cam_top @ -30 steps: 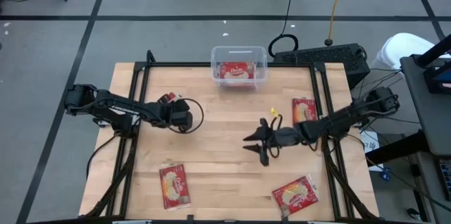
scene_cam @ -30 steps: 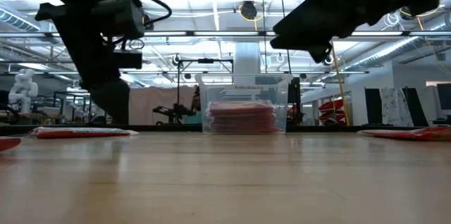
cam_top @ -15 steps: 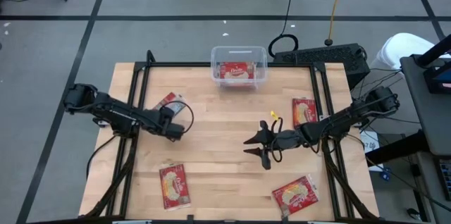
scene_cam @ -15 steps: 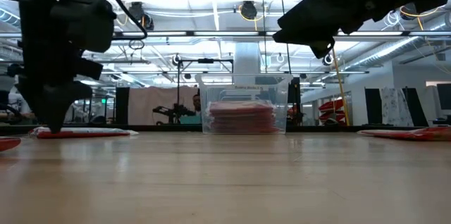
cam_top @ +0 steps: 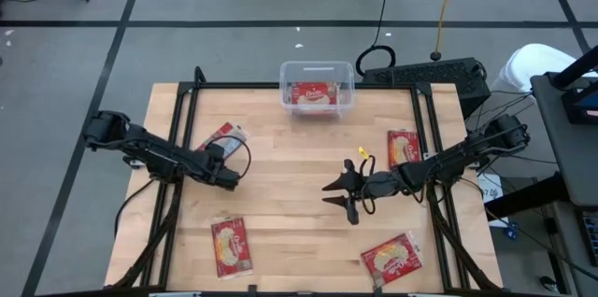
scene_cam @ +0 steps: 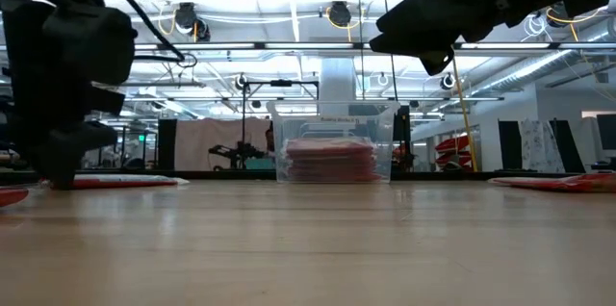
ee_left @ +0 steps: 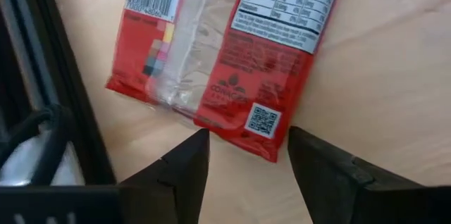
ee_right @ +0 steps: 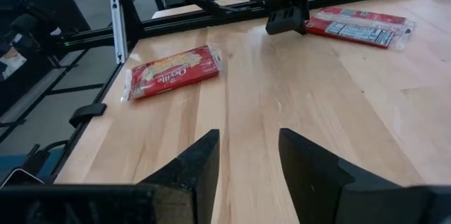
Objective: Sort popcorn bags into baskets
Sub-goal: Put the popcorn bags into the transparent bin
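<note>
Two popcorn bags lie along the lower edge of the high view on the wooden surface. Mid-frame, the right gripper waits, jaws spread and empty. At centre left, the left gripper hangs low, jaws parted and empty, apparently lining up on a face-down bag. At top centre, the clear basket holds sorted packets.
</note>
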Motion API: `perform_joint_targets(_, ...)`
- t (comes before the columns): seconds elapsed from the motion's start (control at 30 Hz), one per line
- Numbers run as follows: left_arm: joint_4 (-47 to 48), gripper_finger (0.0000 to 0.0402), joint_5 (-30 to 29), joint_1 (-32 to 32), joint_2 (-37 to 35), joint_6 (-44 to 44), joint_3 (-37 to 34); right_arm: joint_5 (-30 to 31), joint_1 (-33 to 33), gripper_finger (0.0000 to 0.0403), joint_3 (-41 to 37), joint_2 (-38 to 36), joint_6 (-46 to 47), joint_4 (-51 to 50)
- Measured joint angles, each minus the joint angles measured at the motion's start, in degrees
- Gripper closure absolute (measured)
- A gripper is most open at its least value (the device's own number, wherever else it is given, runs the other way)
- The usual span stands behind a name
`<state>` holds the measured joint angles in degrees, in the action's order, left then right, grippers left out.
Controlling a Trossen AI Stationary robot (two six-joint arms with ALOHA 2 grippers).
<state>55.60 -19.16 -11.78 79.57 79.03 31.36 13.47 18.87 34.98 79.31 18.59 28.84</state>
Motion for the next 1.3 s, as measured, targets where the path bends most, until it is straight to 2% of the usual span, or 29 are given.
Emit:
perform_joint_targets(0.2,-4.2,0.0223,-1.0,0.0,-0.2,-0.5,-2.3,0.0,0.0,0.0261,0.0,0.0,-0.7,-0.1)
perform_joint_targets(0.33,-4.8,0.025,-0.8,0.0,-0.2,-1.6,-2.4,0.0,0.0,0.0261,0.0,0.0,-0.9,-0.4)
perform_joint_targets(0.43,-5.2,0.0293,-0.7,0.0,-0.1,-4.1,-2.4,0.0,0.0,0.0261,0.0,0.0,-1.3,-0.3)
perform_joint_targets(0.57,-6.0,0.0379,-0.3,0.0,-0.1,-7.8,-2.4,0.0,0.0,0.0261,0.0,0.0,-1.7,-0.3)
perform_joint_targets(0.6,-5.9,0.0389,-0.4,0.0,-0.1,-8.3,-2.4,0.1,0.0,0.0261,0.0,0.0,-1.7,-0.1)
perform_joint_targets(0.83,-4.1,0.0397,-1.8,0.0,0.4,-13.7,0.4,0.8,0.0,0.0261,0.0,0.0,-3.4,2.5)
perform_joint_targets(0.9,-4.1,0.0397,-4.8,-0.4,0.3,-15.5,2.7,3.0,0.0,0.0261,0.1,0.0,-4.9,3.1)
perform_joint_targets(1.0,-4.8,0.0398,-6.2,-0.9,0.3,-18.1,6.0,7.0,0.0,0.0261,0.1,0.1,-7.2,1.8)
perform_joint_targets(1.1,-5.1,0.0399,-6.6,-1.9,0.3,-21.2,9.1,9.1,0.0,0.0261,0.1,2.0,-7.8,1.7)
perform_joint_targets(1.3,-6.3,0.04,-6.8,-5.8,0.2,-26.8,14.7,9.0,-1.7,0.0261,0.5,8.2,-9.7,6.1)
